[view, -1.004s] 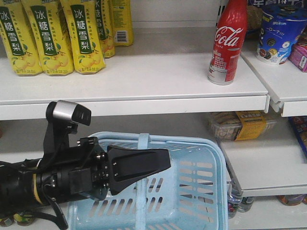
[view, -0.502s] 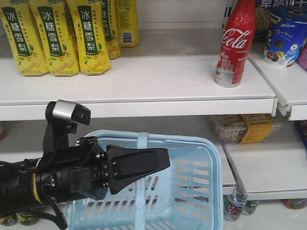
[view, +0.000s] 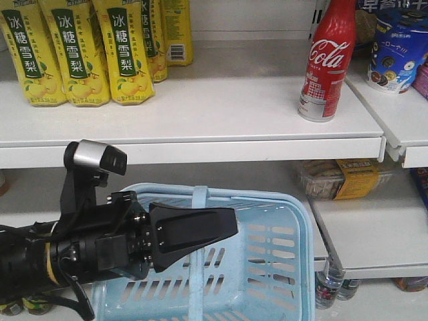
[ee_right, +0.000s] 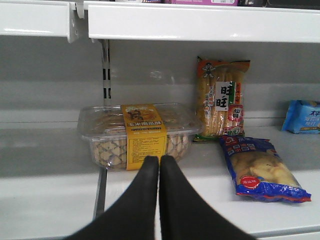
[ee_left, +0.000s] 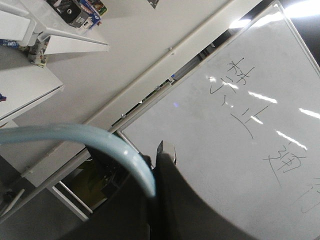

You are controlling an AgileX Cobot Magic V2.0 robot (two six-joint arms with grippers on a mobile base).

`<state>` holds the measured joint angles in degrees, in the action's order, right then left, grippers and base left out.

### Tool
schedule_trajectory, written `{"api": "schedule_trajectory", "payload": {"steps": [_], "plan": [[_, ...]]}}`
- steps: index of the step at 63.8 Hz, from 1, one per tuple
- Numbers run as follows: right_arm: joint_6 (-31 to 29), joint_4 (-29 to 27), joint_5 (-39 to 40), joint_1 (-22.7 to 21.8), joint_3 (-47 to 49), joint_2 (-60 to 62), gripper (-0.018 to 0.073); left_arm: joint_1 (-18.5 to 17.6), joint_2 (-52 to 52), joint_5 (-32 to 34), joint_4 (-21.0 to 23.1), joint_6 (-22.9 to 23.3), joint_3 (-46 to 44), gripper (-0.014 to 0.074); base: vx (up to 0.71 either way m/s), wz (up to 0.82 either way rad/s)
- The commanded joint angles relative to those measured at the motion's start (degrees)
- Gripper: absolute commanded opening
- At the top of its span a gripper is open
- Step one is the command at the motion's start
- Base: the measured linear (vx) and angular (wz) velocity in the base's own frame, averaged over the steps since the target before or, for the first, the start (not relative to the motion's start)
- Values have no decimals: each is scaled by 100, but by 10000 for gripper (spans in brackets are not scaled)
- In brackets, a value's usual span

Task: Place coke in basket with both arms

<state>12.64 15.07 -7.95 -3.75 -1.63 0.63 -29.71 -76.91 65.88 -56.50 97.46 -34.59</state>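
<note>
Supermarket shelving in white fills the front view, with a whiteboard (ee_left: 240, 125) behind in the left wrist view. The coke (view: 326, 60) stands upright on the upper shelf (view: 221, 107), above and well to the right of the left gripper (view: 227, 226). It is apart from the yellow bottles (view: 67, 53), which stand above and to the left of that gripper. The basket (view: 261, 198) hangs just under and ahead of the left gripper, below the shelf edge.

Several things could go wrong from here. The right gripper (ee_right: 159, 162) points at the lower shelf, so the coke sits one level above it and out of its view. To get there it has to rise past the lip of the upper shelf, and lifting too close could catch that edge. The bottle is slim and tall, so a glancing touch from a half-parted gripper would likely topple it. The basket seems to be carried by a single handle, so it may tilt or swing. A bottle let go from high up or off-centre could strike the rim or fall outside.

The left gripper is clamped on the basket handle (ee_left: 75, 136), which curves in between its dark fingers in the wrist view. The right gripper has its two fingers pressed together with nothing between them and touches nothing. A clear tray of biscuits (ee_right: 135, 132) lies straight ahead of it, a cracker pack (ee_right: 222, 97) ahead and to its right, and a blue snack bag (ee_right: 260, 167) nearer on its right.
</note>
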Motion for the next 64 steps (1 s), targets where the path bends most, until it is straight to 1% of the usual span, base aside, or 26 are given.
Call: {"api": "schedule_trajectory", "payload": {"steps": [1, 15, 19, 23, 27, 34, 38, 44, 50, 53, 56, 60, 61, 63, 64], "plan": [[-52, 75, 408, -23, -48, 99, -5, -22, 191, 1323, 393, -58, -153, -6, 0, 0], [-52, 75, 414, -23, -48, 99, -5, -22, 191, 1323, 393, -58, -153, -6, 0, 0], [38, -41, 627, -23, -48, 99, -5, -22, 191, 1323, 393, -58, -153, -6, 0, 0], [422, -513, 1027, -23, -48, 99, -5, -22, 191, 1323, 393, -58, -153, -6, 0, 0], [981, -1133, 1483, -23, -48, 99, -5, -22, 191, 1323, 393, -58, -153, -6, 0, 0], [1497, -1851, 1998, -23, -48, 99, -5, -22, 191, 1323, 393, -58, -153, -6, 0, 0], [1545, -2101, 2195, -23, -48, 99, -5, -22, 191, 1323, 393, -58, -153, -6, 0, 0], [1589, -2628, 2609, -23, -48, 99, -5, -22, 191, 1323, 393, -58, -153, -6, 0, 0], [1974, -3125, 3010, -23, -36, 99, -5, -22, 191, 1323, 393, -58, -153, -6, 0, 0], [2213, -3073, 3067, -23, 32, 99, -5, -22, 191, 1323, 393, -58, -153, -6, 0, 0], [2409, -2822, 2955, -9, 204, 99, -5, -22, 191, 1323, 393, -58, -153, -6, 0, 0], [2659, -2118, 2589, 50, 593, 99, -5, -22, 191, 1323, 393, -58, -153, -6, 0, 0], [2721, -1817, 2486, 67, 702, 91, -5, -22, 191, 1323, 393, -58, -153, -6, 0, 0], [2816, -1392, 2265, 128, 992, 60, -5, -22, 191, 1323, 393, -58, -153, -6, 0, 0], [2897, -1069, 2097, 176, 1114, 22, -5, -22, 191, 1323, 393, -58, -153, -6, 0, 0]]}}
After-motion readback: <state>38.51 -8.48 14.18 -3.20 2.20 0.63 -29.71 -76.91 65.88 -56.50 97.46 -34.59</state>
